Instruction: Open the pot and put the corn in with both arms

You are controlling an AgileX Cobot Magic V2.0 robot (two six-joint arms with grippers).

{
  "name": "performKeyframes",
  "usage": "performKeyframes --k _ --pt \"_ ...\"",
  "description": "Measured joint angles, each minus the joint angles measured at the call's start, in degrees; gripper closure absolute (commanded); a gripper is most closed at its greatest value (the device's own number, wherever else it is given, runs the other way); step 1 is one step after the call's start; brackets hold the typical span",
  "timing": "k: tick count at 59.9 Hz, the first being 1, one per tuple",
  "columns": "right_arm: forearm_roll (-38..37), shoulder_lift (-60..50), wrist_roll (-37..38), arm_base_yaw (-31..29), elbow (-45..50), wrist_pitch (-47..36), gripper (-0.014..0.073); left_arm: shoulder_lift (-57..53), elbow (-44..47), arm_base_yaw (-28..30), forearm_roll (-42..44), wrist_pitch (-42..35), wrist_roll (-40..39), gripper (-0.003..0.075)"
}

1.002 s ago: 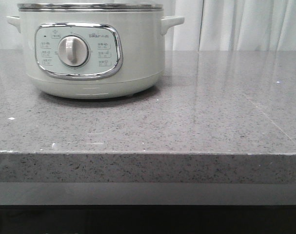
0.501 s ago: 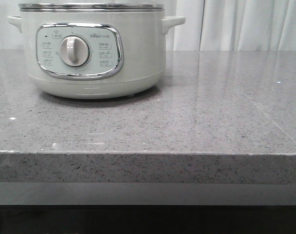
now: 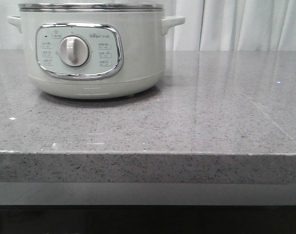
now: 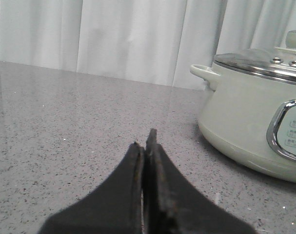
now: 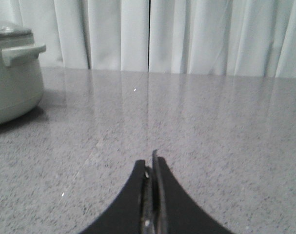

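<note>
The pale grey-green pot [image 3: 91, 53] stands at the back left of the grey counter, its steel-rimmed lid [image 3: 90, 7] on and its dial facing me. It also shows in the left wrist view [image 4: 257, 112] with the lid [image 4: 260, 61] in place, and at the edge of the right wrist view [image 5: 13, 78]. My left gripper [image 4: 145, 141] is shut and empty, low over the counter beside the pot. My right gripper [image 5: 151, 161] is shut and empty over bare counter, apart from the pot. Neither gripper shows in the front view. The corn is out of view.
The speckled grey stone counter [image 3: 187, 117] has a front edge [image 3: 148, 153] close to the camera. White curtains [image 3: 245, 24] hang behind the counter.
The pot's place in the front view shifted very slightly to the right a second ago; nothing else has visibly changed.
</note>
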Motion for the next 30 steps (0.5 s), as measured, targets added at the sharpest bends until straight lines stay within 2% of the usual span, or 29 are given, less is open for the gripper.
performKeyframes --k 30 --pt "-4.3 0.0 5.3 -2.5 0.0 -0.3 0.0662 0.0 0.0 0.0 0.0 -0.1 0.0 0.0741"
